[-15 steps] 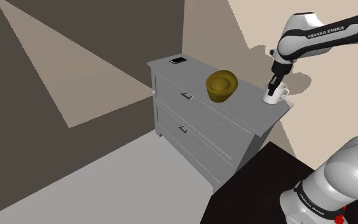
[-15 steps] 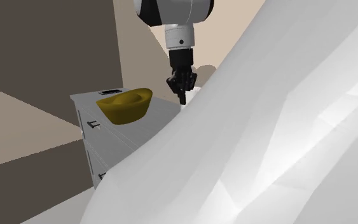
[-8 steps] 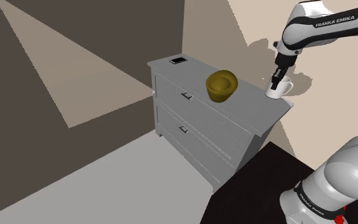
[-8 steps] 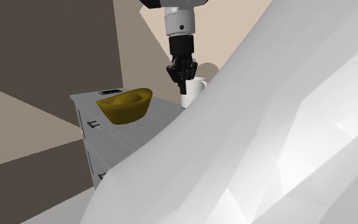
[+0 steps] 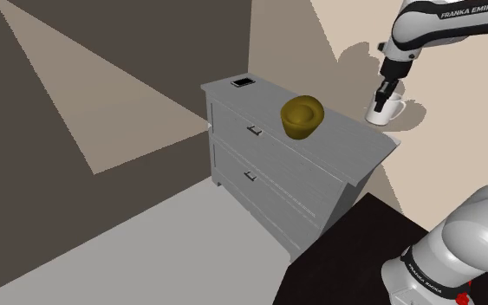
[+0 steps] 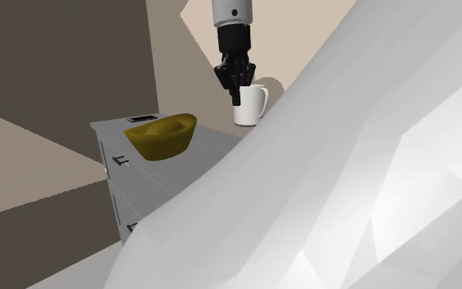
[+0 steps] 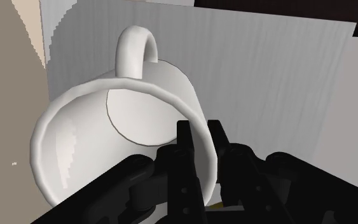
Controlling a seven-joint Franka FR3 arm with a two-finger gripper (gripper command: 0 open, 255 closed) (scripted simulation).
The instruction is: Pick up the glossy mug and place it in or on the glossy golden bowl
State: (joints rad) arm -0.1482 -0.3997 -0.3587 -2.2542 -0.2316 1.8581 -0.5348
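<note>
A glossy white mug (image 5: pixel 386 111) hangs in the air above the grey dresser's (image 5: pixel 346 144) end, to the right of the golden bowl (image 5: pixel 302 116) in the shoulder view. My black gripper (image 5: pixel 382 93) is shut on the mug's rim from above. In the second exterior view the mug (image 6: pixel 251 104) is clear of the dresser top, higher than the bowl (image 6: pixel 164 135), with the gripper (image 6: pixel 235 89) clasping its wall. In the wrist view the mug (image 7: pixel 120 121) is tilted, its handle pointing away from the gripper (image 7: pixel 199 128); one finger is inside, one outside.
A small flat black item (image 5: pixel 243 82) lies at the dresser's far corner. The dresser has two drawers (image 5: pixel 259 152) with handles. A wall stands behind the mug. The robot's own white body (image 6: pixel 360 189) blocks the second exterior view's right half.
The gripper has lifted the mug off the dresser top; it now hangs higher than half a second and one second ago. The bowl has not moved.
</note>
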